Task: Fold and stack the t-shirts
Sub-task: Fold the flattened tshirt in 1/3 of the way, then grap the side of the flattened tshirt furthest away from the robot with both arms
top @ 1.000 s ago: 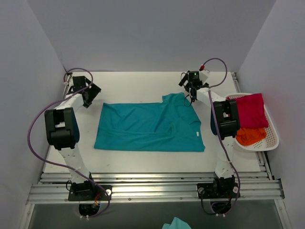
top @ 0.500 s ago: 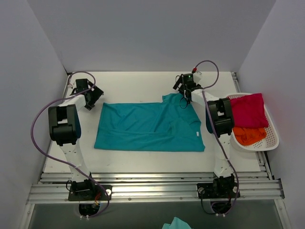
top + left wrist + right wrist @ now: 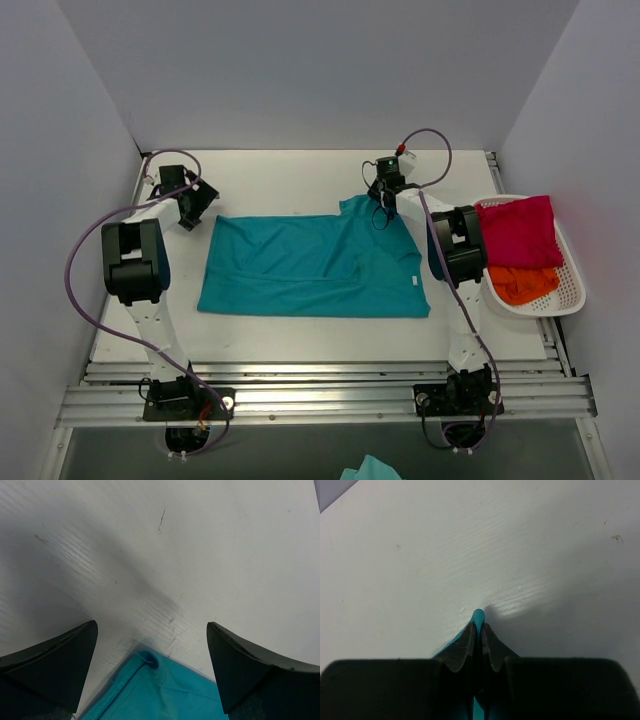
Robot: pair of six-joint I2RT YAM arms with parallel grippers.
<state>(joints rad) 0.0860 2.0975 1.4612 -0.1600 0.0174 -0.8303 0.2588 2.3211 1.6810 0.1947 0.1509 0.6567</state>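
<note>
A teal t-shirt [image 3: 315, 265] lies spread flat in the middle of the table, a small white label [image 3: 416, 283] near its right edge. My right gripper [image 3: 383, 203] is at the shirt's far right corner, shut on a pinch of teal cloth [image 3: 478, 616] that pokes out between the fingertips. My left gripper [image 3: 197, 205] hovers open at the far left corner; that corner [image 3: 150, 680] lies between the spread fingers [image 3: 55, 665], untouched. A crimson-magenta t-shirt [image 3: 525, 230] and an orange t-shirt [image 3: 525, 285] sit bunched in the basket.
The white slotted basket [image 3: 572, 290] stands at the table's right edge beside the right arm. Grey walls close in on the left, back and right. Bare white tabletop [image 3: 290, 180] stretches behind the shirt. A scrap of teal cloth [image 3: 370, 468] shows below the front rail.
My right gripper moved left onto the shirt's far right corner and closed on it. The left gripper shifted slightly toward the far left corner and stayed open.
</note>
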